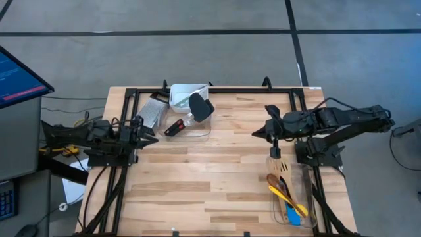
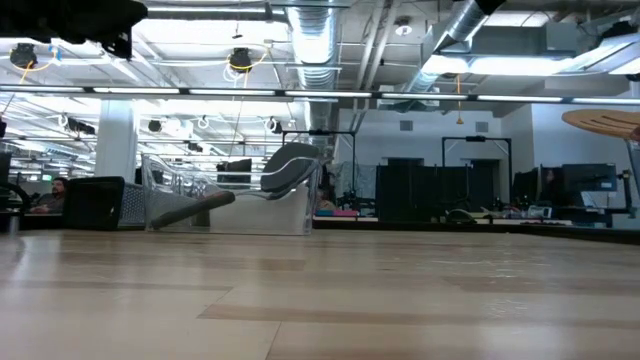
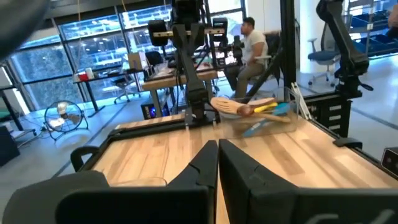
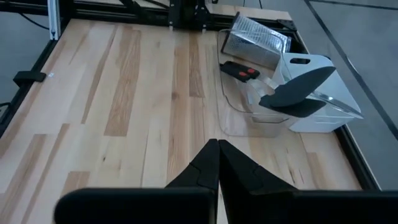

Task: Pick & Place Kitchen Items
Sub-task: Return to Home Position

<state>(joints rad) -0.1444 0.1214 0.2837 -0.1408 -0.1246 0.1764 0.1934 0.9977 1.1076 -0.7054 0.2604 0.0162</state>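
1. High view: my left gripper [image 1: 150, 137] and right gripper [image 1: 258, 133] hover clenched and empty. The wooden, yellow and blue utensils [image 1: 287, 195] lie in the clear tub [image 1: 275, 210] beside my right arm's base. A low swing home could catch their handles.
2. Low view: a wooden utensil head [image 2: 605, 122] juts up, ready to snag.
3. Left wrist view: my fingers [image 3: 239, 165] press together, holding nothing.
4. Right wrist view: the black spatula [image 4: 298, 93] leans out of the far tub [image 4: 233, 115], and a knock would tip it out.
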